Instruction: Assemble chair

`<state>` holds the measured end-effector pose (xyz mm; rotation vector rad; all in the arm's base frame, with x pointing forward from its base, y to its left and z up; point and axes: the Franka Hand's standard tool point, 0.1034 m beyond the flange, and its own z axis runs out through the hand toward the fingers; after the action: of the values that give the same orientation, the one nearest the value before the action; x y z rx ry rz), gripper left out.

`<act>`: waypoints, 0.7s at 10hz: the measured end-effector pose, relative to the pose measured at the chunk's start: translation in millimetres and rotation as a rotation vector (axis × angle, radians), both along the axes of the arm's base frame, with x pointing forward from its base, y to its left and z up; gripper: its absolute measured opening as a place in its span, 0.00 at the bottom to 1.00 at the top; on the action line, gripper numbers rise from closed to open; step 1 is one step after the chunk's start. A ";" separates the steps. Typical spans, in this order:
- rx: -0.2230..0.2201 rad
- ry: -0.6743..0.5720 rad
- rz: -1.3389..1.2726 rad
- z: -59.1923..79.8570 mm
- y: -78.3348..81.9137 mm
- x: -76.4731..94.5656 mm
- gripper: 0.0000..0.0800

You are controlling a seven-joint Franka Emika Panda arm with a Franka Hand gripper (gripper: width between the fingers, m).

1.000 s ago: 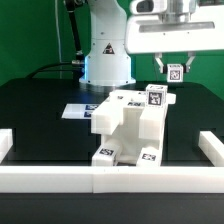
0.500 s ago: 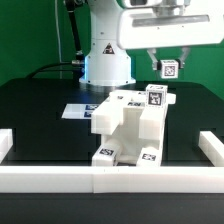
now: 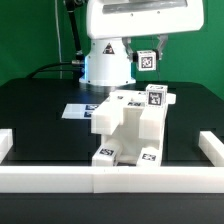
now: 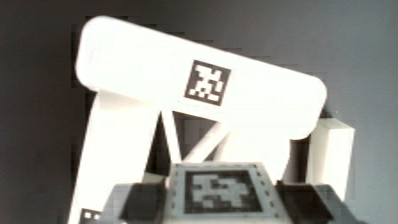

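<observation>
While clenched on a tagged chair piece (image 3: 147,60), likely a nut: gripper (image 3: 147,52) high above the chair (image 3: 130,125).

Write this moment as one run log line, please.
claw: shut on tagged chair part | raised above chair assembly | apart

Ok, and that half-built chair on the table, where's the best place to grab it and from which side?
Probably the raised block on top of the chair, from straight above: it stands proud and narrow, with both sides free. For now the gripper is shut on a small tagged part.
</observation>
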<state>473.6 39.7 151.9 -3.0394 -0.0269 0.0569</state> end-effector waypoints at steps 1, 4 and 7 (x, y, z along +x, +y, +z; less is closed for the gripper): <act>-0.001 0.001 0.000 -0.5 -0.3 -0.2 0.36; 0.010 -0.009 0.072 -3.4 -15.1 12.1 0.36; -0.008 -0.031 0.125 -10.4 -41.5 45.6 0.36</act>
<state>519.1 -1.8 141.6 -3.0432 -0.2198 0.0188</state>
